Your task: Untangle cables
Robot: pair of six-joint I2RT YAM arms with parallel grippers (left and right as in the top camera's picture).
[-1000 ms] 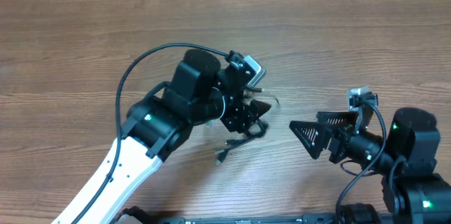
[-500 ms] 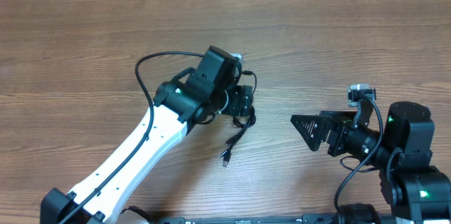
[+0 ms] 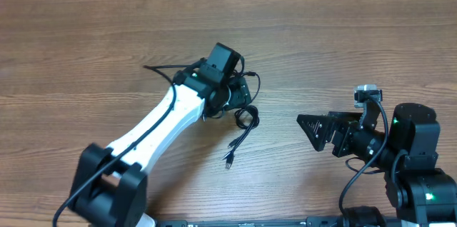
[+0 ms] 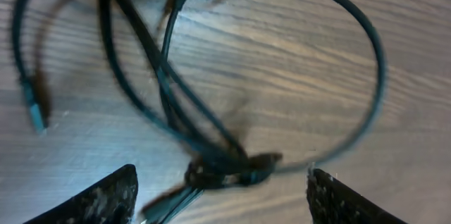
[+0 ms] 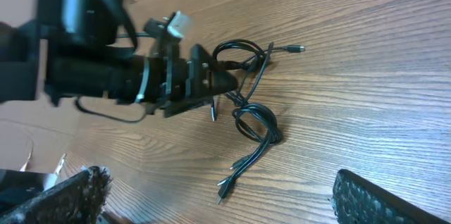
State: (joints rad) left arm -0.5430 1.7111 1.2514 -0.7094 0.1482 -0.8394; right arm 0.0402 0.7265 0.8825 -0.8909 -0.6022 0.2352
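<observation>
Left of centre on the table [image 3: 86,34], found the left gripper [image 3: 241,97] spread wide, holding nothing, directly over the cables [image 3: 246,118]; noted the bundle's long axis running from under those jaws toward the near edge, ending in a plug [image 3: 228,161]; further right, found the right gripper [image 3: 314,131] fully wide, empty, well apart; judged the left arm nearer; caught closest by the left wrist, a tight knot [image 4: 232,171] between the jaws; only by the right wrist, the loops' whole layout.

Overhead is looking straight down on the table [image 3: 321,34]; left wrist is peering close at the cables [image 4: 229,170], right wrist is catching them from farther off.
</observation>
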